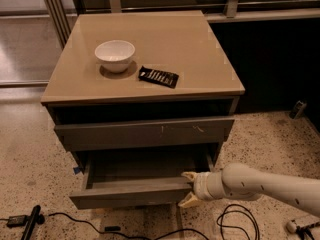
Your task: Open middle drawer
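The middle drawer (130, 191) is a plain dark grey handleless drawer, pulled out of the cabinet so its shallow grey box shows from above. My gripper (187, 188) is at the right end of its front panel. One pale fingertip (189, 175) sits over the panel's top edge and the other is under its bottom edge, so the gripper is open around the panel. My white arm (260, 184) comes in from the lower right. Above it, the wider grey drawer (145, 132) with pale scratch marks sticks out slightly.
On the tan cabinet top (200, 44) stand a white bowl (115, 55) and a dark flat packet (158, 76). Black cables (235, 219) lie on the speckled floor below my arm and at the lower left. A railing runs behind the cabinet.
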`<state>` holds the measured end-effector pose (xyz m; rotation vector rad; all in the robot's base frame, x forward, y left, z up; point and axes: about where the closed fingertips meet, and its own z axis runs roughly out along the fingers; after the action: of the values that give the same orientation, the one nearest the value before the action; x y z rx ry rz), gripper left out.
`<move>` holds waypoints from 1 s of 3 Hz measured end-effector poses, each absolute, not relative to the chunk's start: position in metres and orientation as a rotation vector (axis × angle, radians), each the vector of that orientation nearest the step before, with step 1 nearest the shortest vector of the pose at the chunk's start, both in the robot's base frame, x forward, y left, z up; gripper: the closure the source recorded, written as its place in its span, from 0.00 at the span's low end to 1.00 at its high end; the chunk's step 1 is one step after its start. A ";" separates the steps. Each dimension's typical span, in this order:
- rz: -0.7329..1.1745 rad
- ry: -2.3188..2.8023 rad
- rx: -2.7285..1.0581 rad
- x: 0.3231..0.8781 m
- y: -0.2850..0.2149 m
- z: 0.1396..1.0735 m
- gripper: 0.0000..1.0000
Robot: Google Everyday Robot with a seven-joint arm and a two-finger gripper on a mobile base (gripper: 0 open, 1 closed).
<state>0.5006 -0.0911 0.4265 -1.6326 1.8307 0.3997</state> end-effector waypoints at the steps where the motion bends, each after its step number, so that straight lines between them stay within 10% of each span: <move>1: 0.400 1.831 -1.633 0.501 -0.091 0.426 0.38; 3: 0.401 1.828 -1.627 0.494 -0.094 0.427 0.75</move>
<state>0.4936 -0.0943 0.4273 -1.6273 1.8275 0.4012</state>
